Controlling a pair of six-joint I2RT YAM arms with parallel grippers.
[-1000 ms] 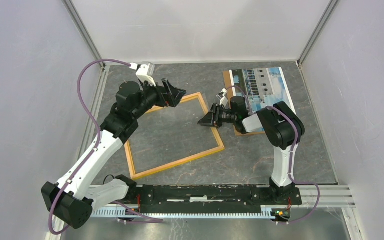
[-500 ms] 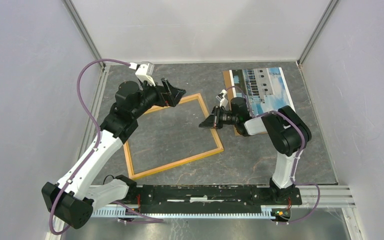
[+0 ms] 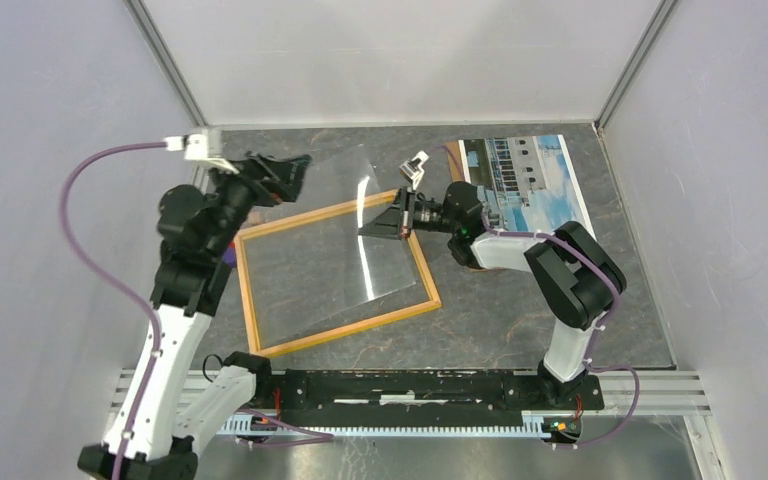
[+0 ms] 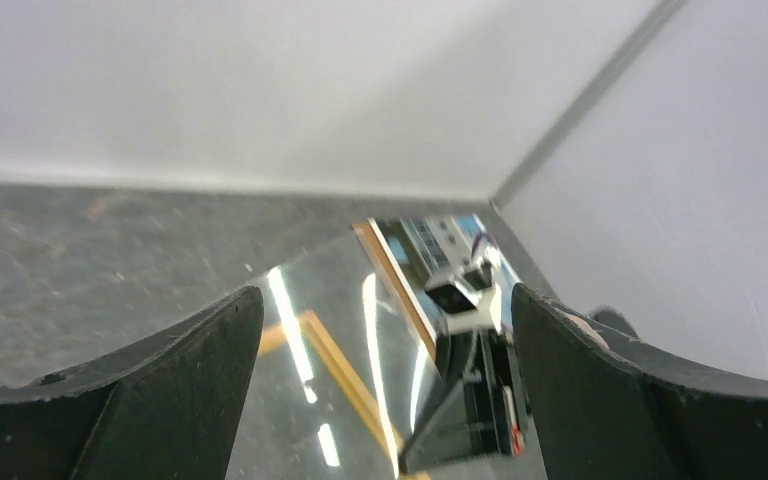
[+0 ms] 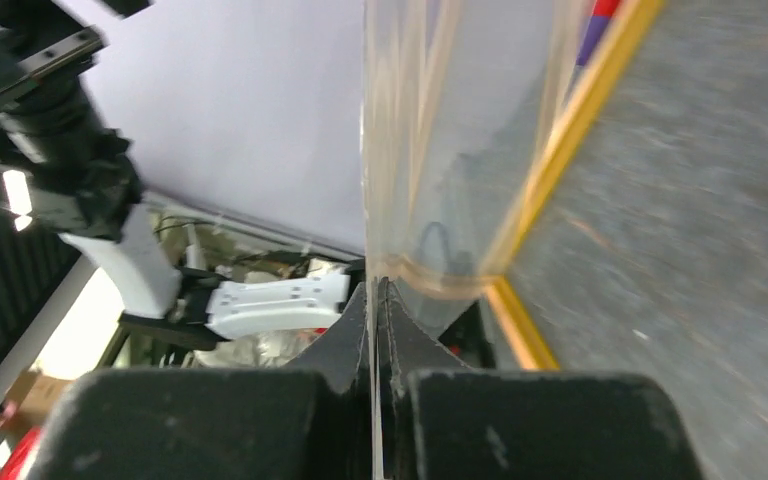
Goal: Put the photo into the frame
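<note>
1. Grey marbled table (image 3: 520,320) inside pale walls (image 3: 400,60); both arms reach toward the far half.
2. I see the frame (image 3: 350,327) lying flat on the table, left of centre and turned a little askew.
3. My right gripper (image 3: 375,225) is over the frame's far right corner, jaws closed on the right edge of a clear sheet (image 3: 330,250).
4. The right wrist view shows that edge pinched thin between the two fingers (image 5: 345,340), with the sheet rising away from them.
5. The sheet hangs tilted over the frame and catches streaks of glare. I cannot tell whether its near edge touches the frame.
6. My left gripper (image 3: 278,175) is off the frame's far left corner, jaws spread wide with nothing in them.
7. The photo (image 3: 535,180) lies flat at the far right on a brown board (image 3: 454,160), well apart from the frame and just behind the right arm's wrist.
</note>
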